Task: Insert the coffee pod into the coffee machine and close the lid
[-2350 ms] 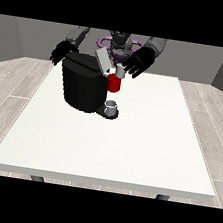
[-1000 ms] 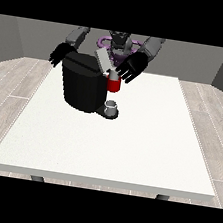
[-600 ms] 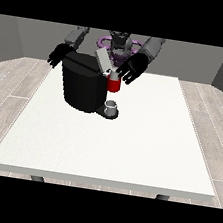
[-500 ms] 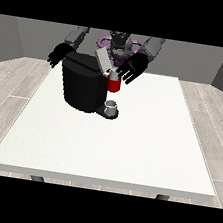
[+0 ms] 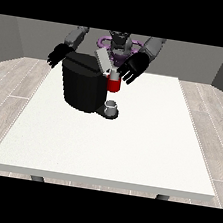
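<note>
**Inspector:** Front view. Progress?

**Assistant:** The coffee machine [image 5: 83, 85] has its lid [image 5: 104, 61] raised, so closing is not done. The hand at the view's right [image 5: 132, 67], fingers spread, hovers beside the lid, above a red thing at the machine [image 5: 113, 85].

**Inspector:** The pod?

**Assistant:** Visible, at the fingers of the hand at the view's right. The hand at the view's left [image 5: 57, 55] hangs open behind the machine.

Black coffee machine [image 5: 83, 85] upright on white table, you will note its grey lid [image 5: 103, 60] raised and tilted, just beside the fingers [image 5: 125, 76] of the hand at the view's right.
</note>
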Controlling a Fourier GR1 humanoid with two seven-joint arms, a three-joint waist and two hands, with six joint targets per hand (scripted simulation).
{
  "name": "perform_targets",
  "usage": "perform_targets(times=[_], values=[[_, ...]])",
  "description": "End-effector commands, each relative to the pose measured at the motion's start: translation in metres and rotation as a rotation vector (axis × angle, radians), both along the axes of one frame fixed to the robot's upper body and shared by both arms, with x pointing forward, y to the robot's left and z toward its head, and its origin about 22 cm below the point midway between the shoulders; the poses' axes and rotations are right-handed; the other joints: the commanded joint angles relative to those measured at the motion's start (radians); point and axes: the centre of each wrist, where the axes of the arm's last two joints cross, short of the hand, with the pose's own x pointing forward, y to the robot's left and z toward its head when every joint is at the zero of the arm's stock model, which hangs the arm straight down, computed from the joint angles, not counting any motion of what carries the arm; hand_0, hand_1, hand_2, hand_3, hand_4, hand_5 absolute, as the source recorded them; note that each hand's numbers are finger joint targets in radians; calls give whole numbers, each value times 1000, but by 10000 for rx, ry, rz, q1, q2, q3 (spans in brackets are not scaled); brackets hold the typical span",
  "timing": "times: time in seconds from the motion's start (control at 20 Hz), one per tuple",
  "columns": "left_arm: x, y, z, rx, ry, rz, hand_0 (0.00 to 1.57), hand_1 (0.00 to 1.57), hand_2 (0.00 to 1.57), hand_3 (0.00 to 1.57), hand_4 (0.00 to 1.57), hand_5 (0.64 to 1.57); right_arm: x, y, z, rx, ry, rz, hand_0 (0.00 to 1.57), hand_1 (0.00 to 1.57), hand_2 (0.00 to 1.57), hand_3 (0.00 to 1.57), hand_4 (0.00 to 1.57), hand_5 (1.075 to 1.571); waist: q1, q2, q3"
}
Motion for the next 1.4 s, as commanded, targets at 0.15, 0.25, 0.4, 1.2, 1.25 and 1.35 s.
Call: perform_targets(times=[0.15,0.25,0.4,1.2,1.25,1.35], values=[[0,12,8,132,-70,277,1066,1066,1115,928,371,1571,4,0,16,-107,-162,298,0,0,0,0,465,1571,-266,157,-17],[-4,27,-10,513,172,-257,912,912,1022,865,363,1571,-7,10,-3,170,124,-217,0,0,0,0,411,1571,67,-5,-18],[-1,18,-3,1301,484,-129,0,0,0,0,0,1571,-2,21,13,45,123,182,0,0,0,0,435,1571,-279,-146,-19],[-1,-1,-16,1121,935,-221,0,0,0,0,0,1571,-13,1,-25,-18,763,-227,0,0,0,0,427,1571,269,-896,-14],[-1,-12,-2,1143,736,-677,0,0,0,0,0,1571,-4,-2,-26,128,708,-551,0,0,0,0,383,1571,692,-870,-12],[-6,9,-37,1096,1034,-312,0,0,0,0,0,1571,-20,3,-30,548,832,-540,0,0,0,0,387,1571,426,-1206,-17]])
